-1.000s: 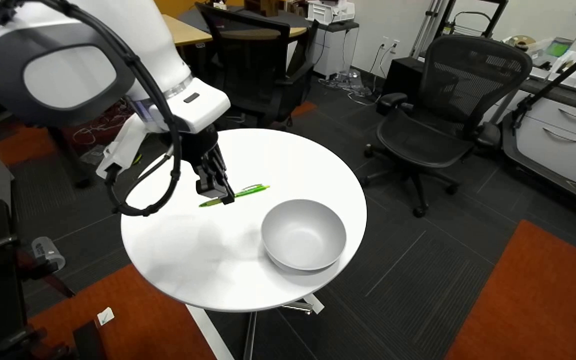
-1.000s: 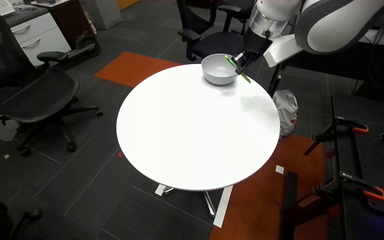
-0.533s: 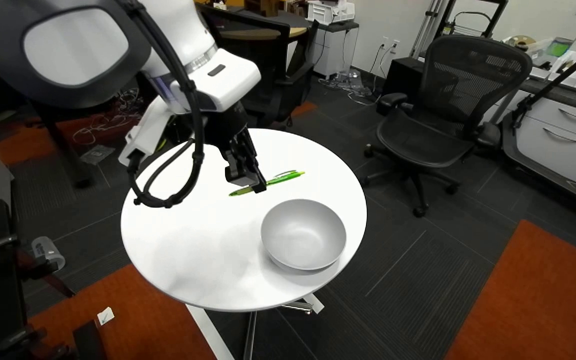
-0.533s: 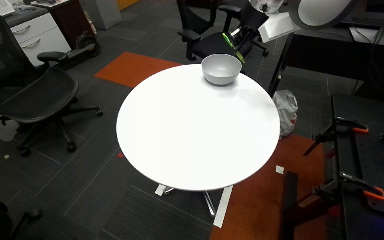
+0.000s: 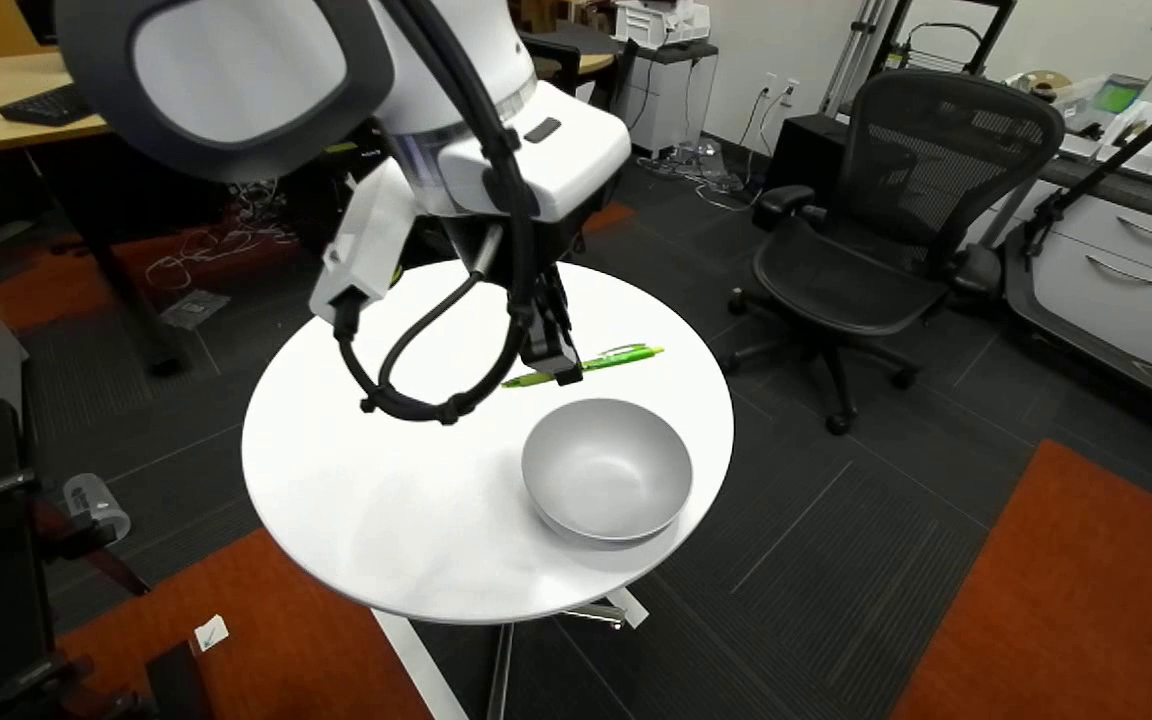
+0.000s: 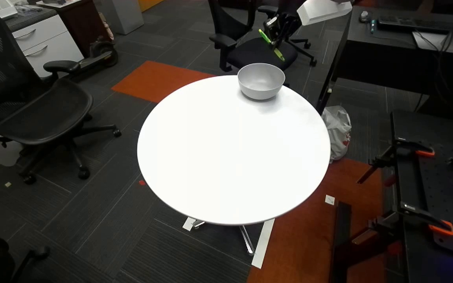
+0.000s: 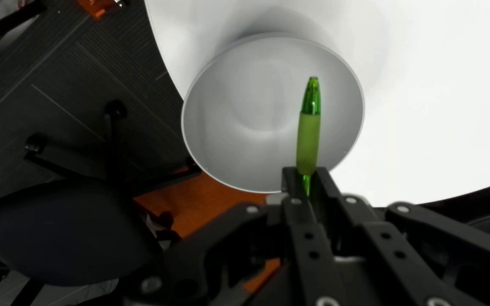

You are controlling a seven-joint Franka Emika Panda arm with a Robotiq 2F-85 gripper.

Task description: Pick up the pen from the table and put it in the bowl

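The bright green pen (image 5: pixel 626 358) is clamped crosswise in my gripper (image 5: pixel 568 374), in the air above the white round table (image 5: pixel 386 530). The grey bowl (image 5: pixel 606 470) stands upright near the table's edge; no object shows in it. In an exterior view the pen (image 6: pixel 265 36) and gripper (image 6: pixel 274 43) appear above and beyond the bowl (image 6: pixel 261 80). In the wrist view the fingertips (image 7: pixel 306 180) are shut on the pen (image 7: pixel 309 140), and its pointed end overlaps the bowl's interior (image 7: pixel 245 119). The pen's rear end is hidden behind the fingers there.
A black mesh chair (image 5: pixel 906 200) stands beside the table. Another black chair (image 6: pixel 250 53) is behind the bowl. A dark workbench with orange-tipped clamps (image 6: pixel 442 228) is nearby. A wooden desk with a keyboard (image 5: pixel 46 105) stands behind the arm.
My arm has carried the pen rightward in an exterior view, and up and slightly left in an exterior view, away from the table's near part. The pen stays gripped. The bowl has not moved.
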